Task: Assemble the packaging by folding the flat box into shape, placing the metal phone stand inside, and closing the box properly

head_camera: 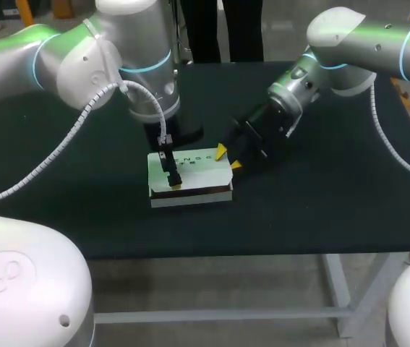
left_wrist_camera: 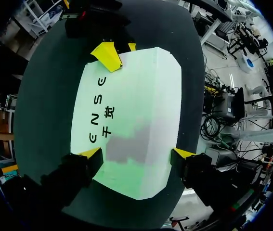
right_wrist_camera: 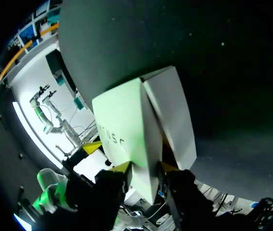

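Head view: box (head_camera: pixel 190 177) is folded up, right tool (head_camera: pixel 228 159) part open at its end, left tool (left_wrist_camera: pixel 136 154) astride it, grip unclear, closing left to finish.

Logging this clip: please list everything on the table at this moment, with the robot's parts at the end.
box: one, white with dark print on top, middle of the table, folded into shape.
table: one, dark surface, under everything.
metal phone stand: none visible in any view.
left gripper: one, black with yellow tips, above the box, a finger over each of its long sides.
right gripper: one, black with yellow tips, at the box's right end, fingers part open there.
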Controlling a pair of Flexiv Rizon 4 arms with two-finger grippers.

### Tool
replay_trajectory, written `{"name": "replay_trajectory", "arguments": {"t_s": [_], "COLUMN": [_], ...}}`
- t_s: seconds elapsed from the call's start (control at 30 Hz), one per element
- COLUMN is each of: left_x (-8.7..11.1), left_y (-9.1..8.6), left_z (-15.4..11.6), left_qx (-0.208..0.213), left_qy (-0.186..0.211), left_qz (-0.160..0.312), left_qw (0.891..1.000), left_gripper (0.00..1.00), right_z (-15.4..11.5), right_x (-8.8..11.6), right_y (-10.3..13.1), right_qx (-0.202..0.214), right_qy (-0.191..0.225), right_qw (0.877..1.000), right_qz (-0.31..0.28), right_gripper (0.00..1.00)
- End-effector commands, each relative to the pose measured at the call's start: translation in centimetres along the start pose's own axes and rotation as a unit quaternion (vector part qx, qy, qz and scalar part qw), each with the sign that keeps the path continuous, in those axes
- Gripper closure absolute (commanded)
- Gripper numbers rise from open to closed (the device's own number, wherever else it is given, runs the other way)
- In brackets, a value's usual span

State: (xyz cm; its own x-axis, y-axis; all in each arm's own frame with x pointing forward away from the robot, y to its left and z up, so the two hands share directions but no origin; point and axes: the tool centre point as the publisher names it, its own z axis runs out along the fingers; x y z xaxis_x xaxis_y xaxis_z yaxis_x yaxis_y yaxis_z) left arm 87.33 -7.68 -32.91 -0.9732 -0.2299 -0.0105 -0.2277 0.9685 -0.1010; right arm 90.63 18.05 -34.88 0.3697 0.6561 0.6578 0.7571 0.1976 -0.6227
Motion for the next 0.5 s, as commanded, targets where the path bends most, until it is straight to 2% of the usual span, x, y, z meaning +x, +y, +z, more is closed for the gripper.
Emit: {"name": "replay_trajectory", "arguments": {"t_s": [0.03,0.3,0.5], "left_x": [0.7,0.1,-0.3], "left_y": [0.0,-0.2,-0.4], "left_z": [0.3,0.7,0.9], "left_qx": [-0.002,-0.002,0.000], "left_qy": [-0.031,-0.048,-0.056], "left_qz": [-0.004,-0.008,-0.008], "left_qw": [1.000,0.999,0.998], "left_gripper": [0.02,0.04,0.10], "right_z": [0.1,0.1,0.1], "right_x": [0.1,0.1,0.1], "right_y": [0.1,0.1,0.1], "right_qx": [0.001,0.001,0.001], "right_qy": [0.000,0.000,0.000], "right_qw": [1.000,1.000,1.000], "right_qz": [0.000,0.000,0.000], "right_gripper": [0.61,0.61,0.61]}}
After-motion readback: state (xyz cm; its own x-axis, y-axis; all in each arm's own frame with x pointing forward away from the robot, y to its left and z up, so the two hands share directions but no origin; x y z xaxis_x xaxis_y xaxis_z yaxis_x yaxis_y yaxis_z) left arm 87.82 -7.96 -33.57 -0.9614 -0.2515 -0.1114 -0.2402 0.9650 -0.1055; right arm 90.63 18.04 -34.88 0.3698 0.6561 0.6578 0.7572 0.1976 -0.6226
